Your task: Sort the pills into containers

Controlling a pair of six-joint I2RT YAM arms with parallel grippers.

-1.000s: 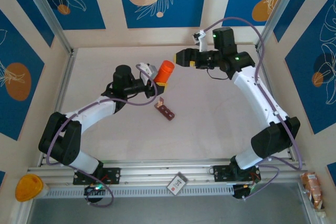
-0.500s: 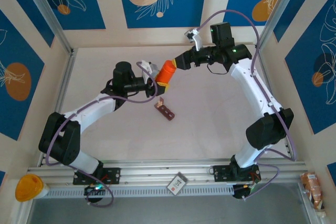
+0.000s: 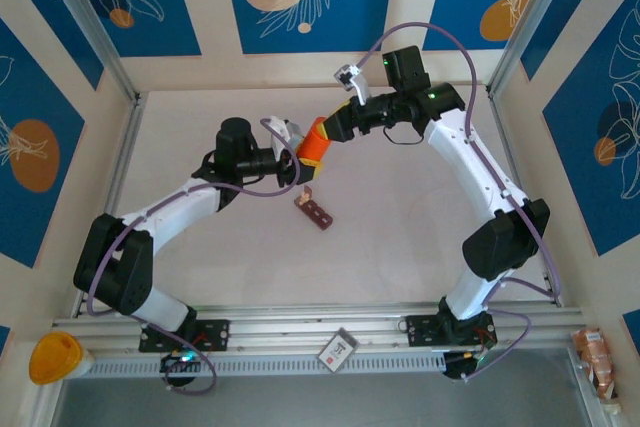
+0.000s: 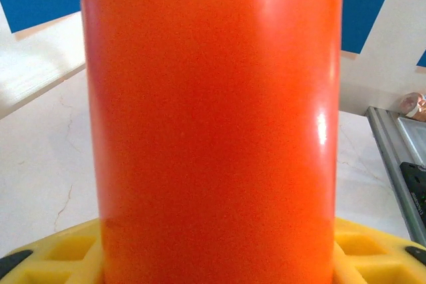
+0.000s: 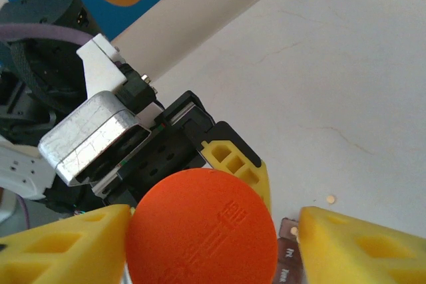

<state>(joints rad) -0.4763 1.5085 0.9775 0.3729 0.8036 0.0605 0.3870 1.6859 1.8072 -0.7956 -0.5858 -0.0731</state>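
My left gripper (image 3: 300,150) is shut on the body of the bright orange bottle (image 3: 314,141), which it holds tilted above the table; up close the bottle (image 4: 213,124) hides most of the left wrist view, with yellow fingers (image 4: 60,257) at its sides. My right gripper (image 3: 334,125) is at the bottle's cap (image 5: 200,231), open, one finger (image 5: 60,247) against the cap and the other (image 5: 363,247) a gap away. The dark reddish-brown containers (image 3: 314,211) lie on the table just below the bottle. One pale pill (image 5: 331,199) lies on the table beside the containers (image 5: 290,259).
The table (image 3: 420,227) is walled at the back and sides, with metal rails along the edges. A small card (image 3: 338,349) sits on the front rail. A yellow object (image 3: 55,357) and a snack packet (image 3: 597,357) lie outside the front corners.
My right arm has swung left and its open gripper has come up to the bottle's cap. The left arm and the bottle have stayed in place.
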